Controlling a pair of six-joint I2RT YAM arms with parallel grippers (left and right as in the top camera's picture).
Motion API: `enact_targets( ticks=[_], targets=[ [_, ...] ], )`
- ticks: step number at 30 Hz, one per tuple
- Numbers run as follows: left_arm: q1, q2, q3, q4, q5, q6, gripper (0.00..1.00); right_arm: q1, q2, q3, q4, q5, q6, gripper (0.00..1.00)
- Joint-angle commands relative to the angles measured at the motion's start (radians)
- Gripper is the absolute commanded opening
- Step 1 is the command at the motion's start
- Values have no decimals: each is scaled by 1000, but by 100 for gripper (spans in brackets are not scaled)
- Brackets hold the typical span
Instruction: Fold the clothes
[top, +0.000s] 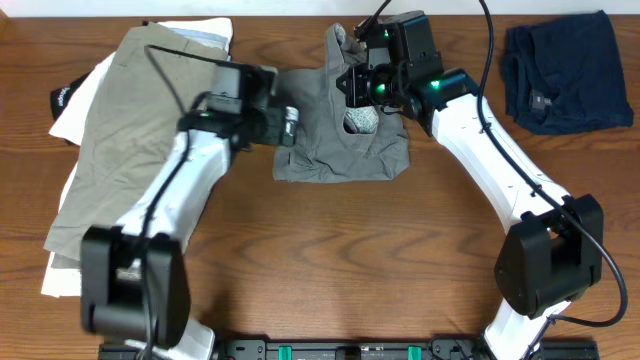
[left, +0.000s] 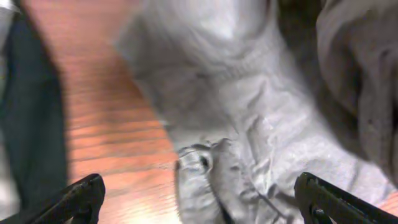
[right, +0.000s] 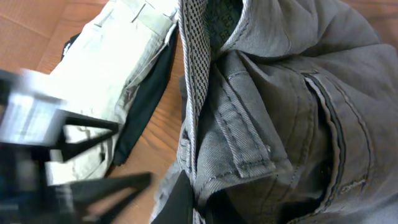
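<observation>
The grey shorts (top: 330, 150) lie mid-table, near hem flat on the wood, far part bunched and raised. The left gripper (left: 202, 199) hangs over their left edge w/ jaws wide apart, fingertips (left: 84, 196) well above the wrinkled cloth and gripping nothing. If it closes here it prob. takes no cloth at all, so the fold would drag crooked. Further back, the right gripper (top: 358, 88) looks clamped on the waistband, lining turned out. Both fingertips show, but the depth of hold can't be judged, and a hard pull could slip it. The grippers sit close together, so a crossing move risks a knock. Farthest out are the khaki shorts (top: 120, 140), just left, and a navy garment (top: 565, 70), well apart at right. A wide leftward sweep could snag the khaki.
</observation>
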Motion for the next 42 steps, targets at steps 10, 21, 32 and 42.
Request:
enact_targets(
  ticks=[10, 21, 32, 42],
  targets=[
    [114, -101, 4, -30, -57, -101, 98, 83, 94, 25, 105, -4, -22, 1],
    [148, -101, 4, -37, -59, -101, 98, 149, 137, 25, 93, -128, -89, 60],
    [163, -101, 4, -37, -59, -101, 98, 50, 34, 25, -132, 71, -105, 84],
    [163, -90, 4, -63, -58, -98, 98, -3, 62, 8, -372, 129, -27, 99]
  ],
)
